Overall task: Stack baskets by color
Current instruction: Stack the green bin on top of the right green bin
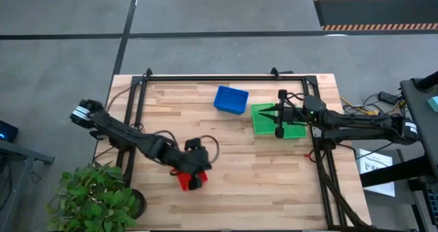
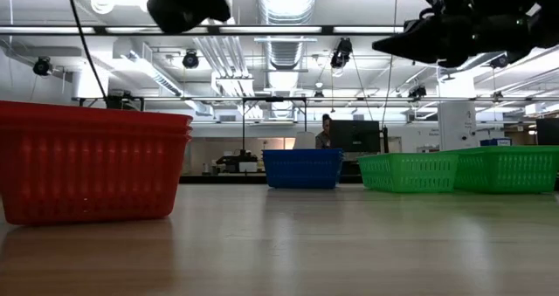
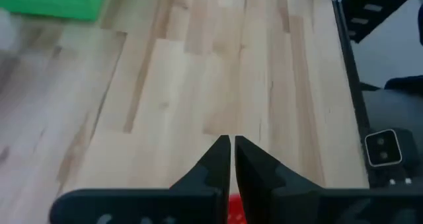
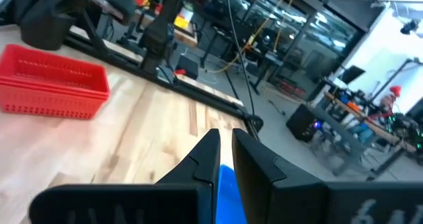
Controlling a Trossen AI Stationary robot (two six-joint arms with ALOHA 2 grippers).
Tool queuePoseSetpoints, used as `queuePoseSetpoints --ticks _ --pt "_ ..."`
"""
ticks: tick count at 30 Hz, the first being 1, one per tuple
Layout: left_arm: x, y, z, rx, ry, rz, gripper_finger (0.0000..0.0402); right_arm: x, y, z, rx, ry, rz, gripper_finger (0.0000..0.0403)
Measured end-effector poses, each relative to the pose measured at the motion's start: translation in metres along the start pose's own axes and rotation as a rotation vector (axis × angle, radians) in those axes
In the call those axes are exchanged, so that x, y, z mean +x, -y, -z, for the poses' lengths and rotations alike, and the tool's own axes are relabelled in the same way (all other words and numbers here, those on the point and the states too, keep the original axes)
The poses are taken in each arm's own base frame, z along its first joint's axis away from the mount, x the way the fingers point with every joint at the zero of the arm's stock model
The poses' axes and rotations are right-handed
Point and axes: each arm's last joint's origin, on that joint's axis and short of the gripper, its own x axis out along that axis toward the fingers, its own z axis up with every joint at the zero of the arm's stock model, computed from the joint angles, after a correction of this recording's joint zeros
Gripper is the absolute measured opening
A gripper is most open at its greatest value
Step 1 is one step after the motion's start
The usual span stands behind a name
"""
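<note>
A nested stack of red baskets [image 1: 192, 182] [image 2: 92, 161] [image 4: 53, 82] rests on its base near the table's front, left of centre. My left gripper [image 1: 197, 165] [image 3: 231, 145] hangs shut just above that stack, clear of it. One blue basket [image 1: 230, 99] [image 2: 303, 168] stands at the far middle. Green baskets [image 1: 263, 122] [image 2: 408, 171] stand to its right, a second green one [image 2: 507, 168] beside the first. My right gripper [image 1: 265, 111] [image 4: 225, 141] hovers high over the green ones, level, pointing toward the blue basket, fingers together, holding nothing.
Black frame rails [image 1: 137, 116] [image 1: 321, 157] run along the table's left and right sides. A potted plant [image 1: 96, 198] stands off the near left corner. Bare wood [image 1: 267, 170] lies between the red stack and the green baskets.
</note>
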Motion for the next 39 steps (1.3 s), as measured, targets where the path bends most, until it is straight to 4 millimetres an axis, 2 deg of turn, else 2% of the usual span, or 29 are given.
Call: queuePoseSetpoints --ticks 6,11,16,21,28,33,39 --pt "-0.027 -0.032 0.023 -0.042 0.042 -0.011 0.0001 -0.003 0.003 0.006 0.039 0.006 0.0 0.0033" --pt "-0.045 -0.047 0.034 -0.03 0.116 0.004 0.0 -0.004 0.006 0.008 0.107 -0.008 0.017 0.0033" --pt "-0.066 -0.059 0.036 0.033 0.213 -0.039 0.0 0.0 0.015 -0.003 0.232 -0.023 0.044 0.0033" --pt "-0.081 -0.069 0.037 0.134 0.278 -0.118 0.0 0.005 0.021 -0.015 0.391 -0.233 -0.035 0.0033" --pt "-0.095 -0.073 0.029 0.383 0.387 -0.312 0.0 0.01 0.008 -0.03 0.467 -0.49 -0.195 0.0033" --pt "-0.1 -0.073 0.019 0.493 0.46 -0.442 0.0 0.016 0.005 -0.046 0.59 -0.694 -0.099 0.0033" --pt "-0.101 -0.073 0.017 0.62 0.446 -0.514 0.0 0.028 0.004 -0.059 0.788 -0.91 -0.028 0.0033"
